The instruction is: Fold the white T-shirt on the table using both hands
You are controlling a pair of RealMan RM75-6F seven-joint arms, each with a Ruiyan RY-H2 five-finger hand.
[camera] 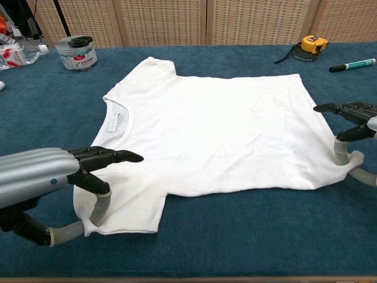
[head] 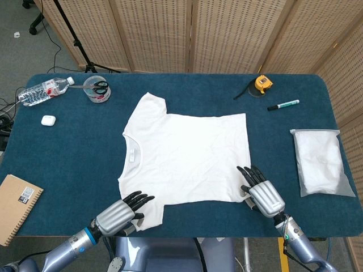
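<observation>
The white T-shirt (head: 187, 153) (camera: 218, 135) lies spread flat on the blue table (head: 74, 158), collar to the left and hem to the right. My left hand (head: 119, 214) (camera: 53, 174) is at the near sleeve: its dark fingers reach out above the cloth, and its thumb sits lower, at the sleeve's edge. It is holding the cloth. My right hand (head: 261, 192) (camera: 353, 127) is at the near hem corner. Its fingers are stretched above the cloth and its thumb touches the corner's edge. It is holding the cloth too. Both hands have lifted the cloth's edge slightly.
At the back left are a water bottle (head: 42, 92), a tub with scissors (head: 97, 89) and a white earbud case (head: 48, 120). A notebook (head: 17, 207) lies front left. A tape measure (head: 261, 84) and marker (head: 283, 105) lie back right, and a bagged white item (head: 320, 161) on the right.
</observation>
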